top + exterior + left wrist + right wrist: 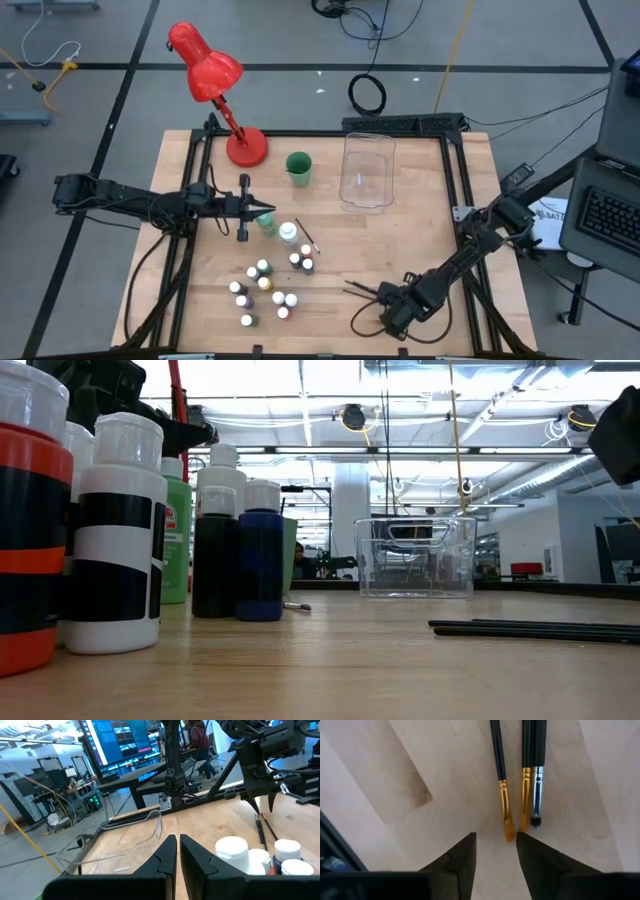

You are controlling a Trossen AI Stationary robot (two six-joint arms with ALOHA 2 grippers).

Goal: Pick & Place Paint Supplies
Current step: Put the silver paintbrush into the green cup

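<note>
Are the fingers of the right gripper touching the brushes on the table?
Apart. In the right wrist view the right gripper is open, and bare wood shows between the left finger and the brushes, whose tips lie just ahead of the gap.

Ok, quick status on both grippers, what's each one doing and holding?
Left gripper: shut, holding nothing, near the tall bottles.
Right gripper: open, empty, just above the brushes lying on the table.
</note>
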